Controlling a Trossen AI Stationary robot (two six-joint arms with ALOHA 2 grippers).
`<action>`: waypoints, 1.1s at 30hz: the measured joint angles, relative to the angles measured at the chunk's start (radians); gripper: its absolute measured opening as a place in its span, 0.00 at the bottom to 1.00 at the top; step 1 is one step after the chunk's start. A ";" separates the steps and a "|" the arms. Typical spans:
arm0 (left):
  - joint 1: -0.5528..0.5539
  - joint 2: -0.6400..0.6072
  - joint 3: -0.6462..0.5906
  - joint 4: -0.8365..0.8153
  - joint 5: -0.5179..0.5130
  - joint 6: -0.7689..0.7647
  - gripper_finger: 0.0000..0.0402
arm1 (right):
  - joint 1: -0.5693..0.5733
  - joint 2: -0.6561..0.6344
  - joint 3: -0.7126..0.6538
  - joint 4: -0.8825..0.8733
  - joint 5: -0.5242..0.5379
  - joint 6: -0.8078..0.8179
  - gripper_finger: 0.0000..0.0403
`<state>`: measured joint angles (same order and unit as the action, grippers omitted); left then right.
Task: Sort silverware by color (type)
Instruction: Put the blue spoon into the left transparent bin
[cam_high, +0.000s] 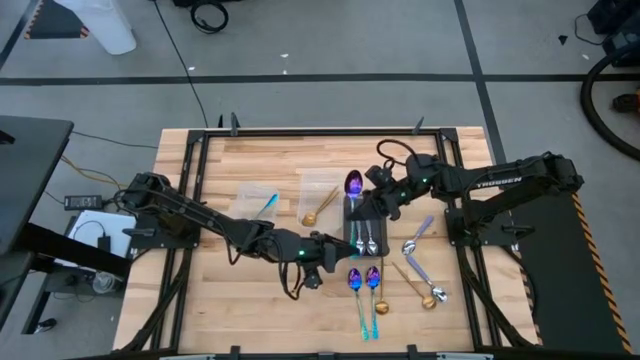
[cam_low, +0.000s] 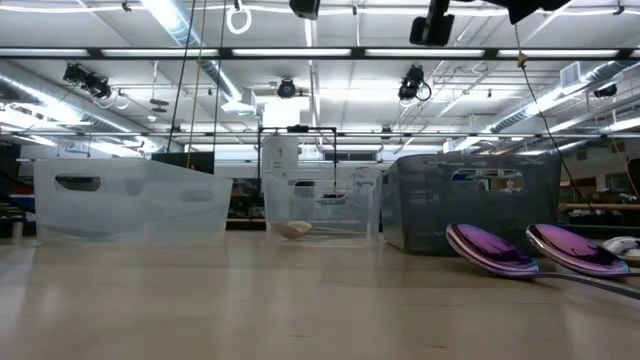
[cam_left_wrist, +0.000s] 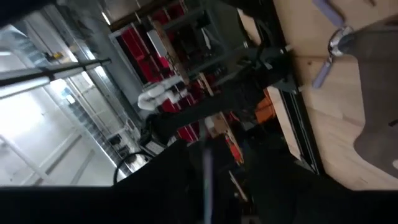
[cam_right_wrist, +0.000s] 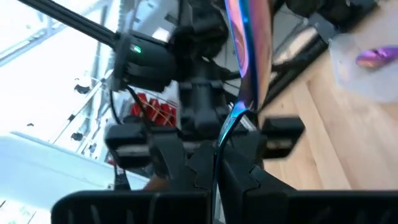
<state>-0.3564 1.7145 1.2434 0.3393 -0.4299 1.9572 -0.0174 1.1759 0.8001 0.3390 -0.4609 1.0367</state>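
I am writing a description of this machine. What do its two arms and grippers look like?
Both arms are dark, nearly black, built of slim jointed segments. The right arm carries white lettering on its side, and a black cable loops near its wrist. The right gripper has two dark fingers with toothed inner edges. The left arm shows a small green light near the left gripper.

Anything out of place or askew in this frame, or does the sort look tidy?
One oddity: the right tool is shut on a purple spoon above the dark grey tray, which holds silver spoons. Unsorted spoons lie scattered on the table at mixed angles. Nothing looks spilled or damaged.
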 joint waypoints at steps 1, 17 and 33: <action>0.004 0.000 0.000 0.001 0.010 0.001 0.40 | 0.000 0.000 0.000 0.014 0.011 0.000 0.03; 0.015 0.000 0.000 0.017 0.028 0.048 0.19 | 0.012 0.000 0.000 -0.005 0.074 0.008 0.04; 0.011 0.000 0.000 0.014 0.006 -0.013 0.03 | 0.034 -0.001 0.000 -0.032 0.058 -0.062 0.16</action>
<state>-0.3457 1.7149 1.2434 0.3538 -0.4237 1.9442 0.0166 1.1751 0.8001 0.3074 -0.4025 0.9746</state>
